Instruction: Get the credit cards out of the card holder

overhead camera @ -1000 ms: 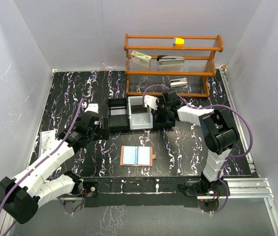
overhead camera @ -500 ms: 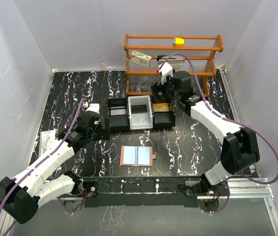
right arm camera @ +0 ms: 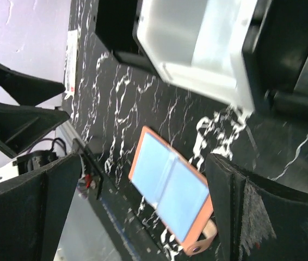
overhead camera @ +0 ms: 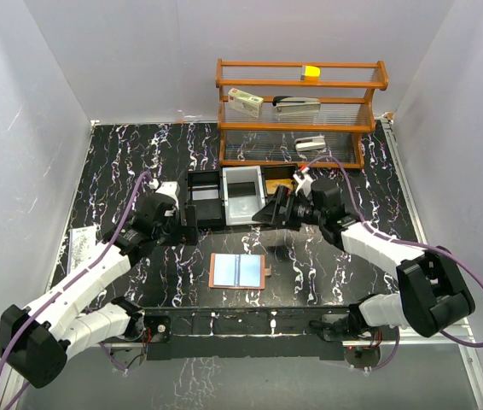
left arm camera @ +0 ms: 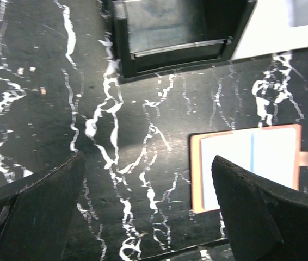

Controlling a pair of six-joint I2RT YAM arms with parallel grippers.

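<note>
Lying open and flat on the black, white-veined table top (overhead camera: pixel 122 171), the small salmon-pink leather-like bifold card holder (overhead camera: pixel 238 271) sits near the front edge, midway between the two arms. Its pale blue inner pockets face up and its snap tab (overhead camera: pixel 269 272) sticks out to the right. I cannot tell whether any card is in those pockets.

Just behind it stands the black three-part plastic tray (overhead camera: pixel 206 209). A thin yellow-orange plastic card (overhead camera: pixel 281 182) lies in the tray's right compartment, partly hidden by the right arm. The middle compartment shows a pale surface that I cannot identify.

The right gripper (overhead camera: pixel 270 213) hovers over the tray's near rim with its fingers (right arm camera: pixel 29 212) spread wide, nothing between them, and the card holder (right arm camera: pixel 170 187) in sight below. The left gripper (overhead camera: pixel 182 229) hangs beside the tray's near-left corner, fingers (left arm camera: pixel 34 212) likewise wide apart and empty, with the card holder (left arm camera: pixel 246 163) off to its right.

At the back stands an orange-brown wooden shelf rack (overhead camera: pixel 301 128) carrying a cream-and-green box (overhead camera: pixel 246 102), a black stapler (overhead camera: pixel 297 103) and a small yellow block (overhead camera: pixel 311 72).
</note>
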